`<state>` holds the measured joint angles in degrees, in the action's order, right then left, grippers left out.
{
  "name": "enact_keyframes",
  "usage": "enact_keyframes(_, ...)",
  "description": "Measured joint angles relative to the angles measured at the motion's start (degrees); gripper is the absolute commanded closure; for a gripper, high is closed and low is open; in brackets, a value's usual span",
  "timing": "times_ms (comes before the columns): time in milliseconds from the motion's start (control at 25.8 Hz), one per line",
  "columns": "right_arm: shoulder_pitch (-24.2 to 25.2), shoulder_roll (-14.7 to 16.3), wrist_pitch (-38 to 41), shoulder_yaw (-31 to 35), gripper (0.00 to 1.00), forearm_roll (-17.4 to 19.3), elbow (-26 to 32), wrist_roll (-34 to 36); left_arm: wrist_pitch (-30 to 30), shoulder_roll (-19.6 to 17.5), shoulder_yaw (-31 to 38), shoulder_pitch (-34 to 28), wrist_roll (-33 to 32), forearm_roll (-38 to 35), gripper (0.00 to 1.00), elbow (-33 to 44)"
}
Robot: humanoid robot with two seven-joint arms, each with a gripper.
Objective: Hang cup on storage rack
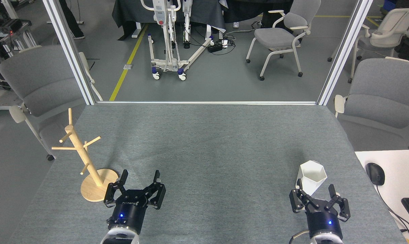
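Take the grey felt table [207,142] as your landmark; everything you need sits along its near edge. Beyond its far edge you see a grey floor with a yellow line, a wheeled white frame [170,40], and grey chairs on both sides.

On the table's near-left part stands the storage rack [85,159], a light wooden mug tree. Its round base lies flat on the felt, its slim post leans up and to the left in this view, and thin pegs angle off it. Nothing hangs on any peg.

Just right of the rack's base, at the table's near edge, you have your left gripper [140,178]. Its two black fingers are spread apart with only felt showing between them. Its left finger overlaps the rim of the wooden base in this view; you cannot tell whether they touch.

On the table's near-right part stands the cup [312,178], white and faceted, upright on the felt with its hexagonal mouth facing up.

Your right gripper [315,192] sits at the near edge of the table, directly on the near side of the cup. Its fingers are spread wide, and the cup's lower body rises just beyond the gap between the fingertips. The fingers do not clasp the cup.
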<state>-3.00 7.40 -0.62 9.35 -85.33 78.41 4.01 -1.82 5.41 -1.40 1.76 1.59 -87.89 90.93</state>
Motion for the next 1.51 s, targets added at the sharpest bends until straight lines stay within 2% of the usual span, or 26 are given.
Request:
enact_keyframes(271, -1.3, 0.43, 0.05, -0.06, 0.0, 0.18, -4.34, 0.73, 0.0, -0.12, -0.01, -0.01, 0.0, 0.0, 0.01, -0.14)
enact_keyframes(504, -2.26, 0.44, 0.08, 0.02, 0.0, 0.27, -5.77, 0.83, 0.0, -0.24, -0.01, -0.07, -0.01, 0.0, 0.01, -0.22)
enact_keyframes(891, -8.43, 1.98, 0.09, -0.11, 0.0, 0.26, -14.31, 0.94, -0.04, -0.31, -0.01, -0.41, -0.02, 0.0, 0.01, -0.23)
enact_keyframes(1512, -9.34, 3.11, 0.08, -0.12, 0.0, 0.39, -16.15, 0.79, -0.04, -0.4, -0.04, -0.59, -0.02, 0.0, 0.01, -0.27)
